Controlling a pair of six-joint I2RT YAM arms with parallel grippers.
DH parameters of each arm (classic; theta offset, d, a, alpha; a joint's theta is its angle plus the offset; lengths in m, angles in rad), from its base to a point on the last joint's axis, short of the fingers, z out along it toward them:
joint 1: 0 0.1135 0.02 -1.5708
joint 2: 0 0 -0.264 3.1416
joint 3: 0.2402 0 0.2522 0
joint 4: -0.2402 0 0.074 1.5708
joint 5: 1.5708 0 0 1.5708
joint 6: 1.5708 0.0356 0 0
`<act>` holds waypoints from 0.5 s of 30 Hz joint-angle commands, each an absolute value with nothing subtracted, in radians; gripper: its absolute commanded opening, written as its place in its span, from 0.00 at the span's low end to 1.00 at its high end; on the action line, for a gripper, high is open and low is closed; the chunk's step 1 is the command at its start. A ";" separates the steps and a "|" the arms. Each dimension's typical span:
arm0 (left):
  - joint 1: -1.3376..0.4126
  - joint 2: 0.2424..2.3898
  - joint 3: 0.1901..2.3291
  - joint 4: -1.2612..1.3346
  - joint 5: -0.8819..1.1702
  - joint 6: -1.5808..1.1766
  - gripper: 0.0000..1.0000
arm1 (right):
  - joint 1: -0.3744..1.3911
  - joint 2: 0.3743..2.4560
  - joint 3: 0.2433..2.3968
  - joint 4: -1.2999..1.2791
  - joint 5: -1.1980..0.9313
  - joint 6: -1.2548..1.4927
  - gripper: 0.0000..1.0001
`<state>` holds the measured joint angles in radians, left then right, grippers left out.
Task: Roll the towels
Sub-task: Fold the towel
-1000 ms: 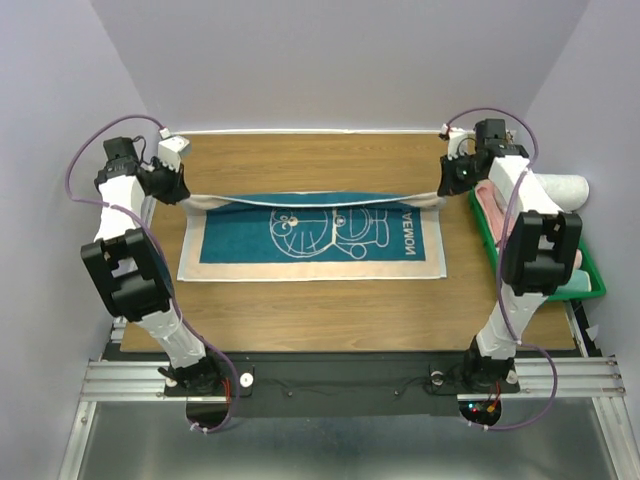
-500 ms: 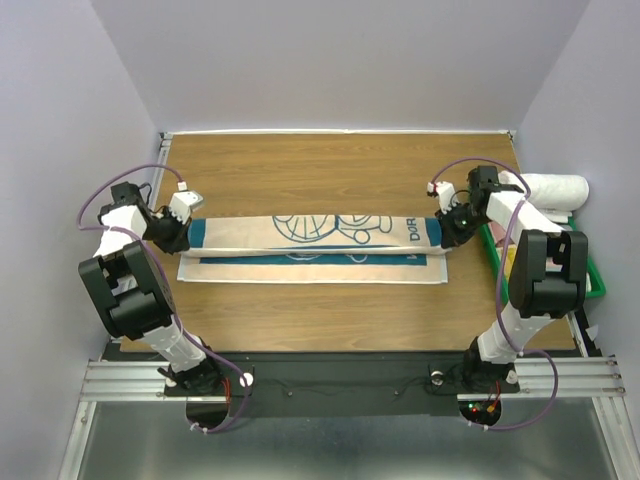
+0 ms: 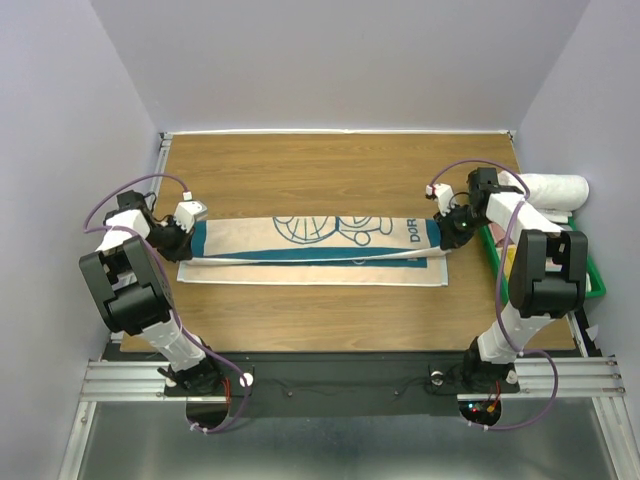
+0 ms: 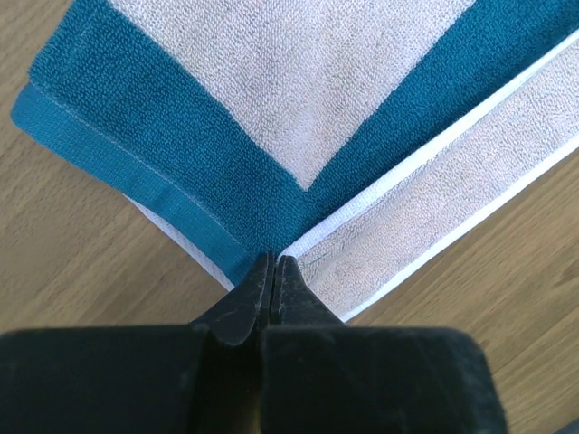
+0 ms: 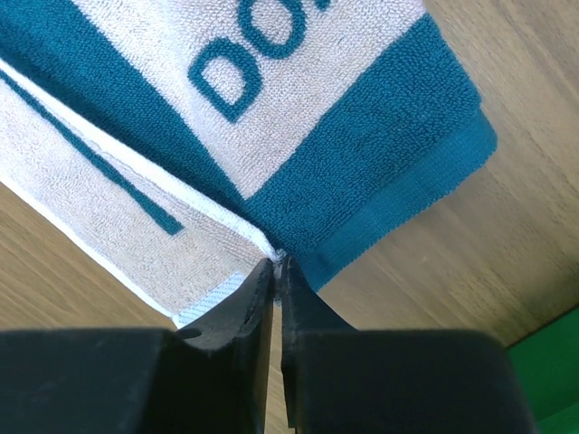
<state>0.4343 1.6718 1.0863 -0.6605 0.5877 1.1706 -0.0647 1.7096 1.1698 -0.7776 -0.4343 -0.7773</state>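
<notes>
A towel [image 3: 320,240] lies flat across the middle of the wooden table [image 3: 330,170], running from left to right in the overhead view. It is folded over along its length. The upper layer shows its pale side, with a teal cat outline near the centre, the letters DOR at the right end and a teal band round the edge. A cream strip of the lower layer sticks out along the lower side.

The left gripper [image 3: 180,238] sits at the towel's left end. In the left wrist view its fingertips are pressed tight together at the bottom centre, pinching the point where the teal folded edge meets the white hem.

The right gripper [image 3: 446,232] sits at the towel's right end. In its wrist view the jaws stand almost together with only a thin slit between them. A scrap of white hem shows at the tips and appears to be caught there, though the view is too close to be sure.

At the right edge of the overhead frame a green bin [image 3: 592,283] stands beside the table, with a pale roll of cloth [image 3: 556,189] just above it.
</notes>
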 commanded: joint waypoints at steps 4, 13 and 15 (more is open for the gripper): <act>0.443 1.692 1.118 -0.670 0.604 1.173 0.00 | -0.072 1.729 1.210 -0.801 -0.449 -0.805 0.01; 0.457 1.649 1.163 -0.765 0.626 1.219 0.00 | -0.072 1.643 1.236 -0.836 -0.456 -0.796 0.01; 0.471 1.629 1.178 -0.788 0.624 1.233 0.00 | -0.072 1.612 1.238 -0.848 -0.451 -0.799 0.01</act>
<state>0.4454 1.6947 1.1282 -0.7094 0.6025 1.1900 -0.0647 1.7023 1.1889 -0.8104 -0.4389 -0.7895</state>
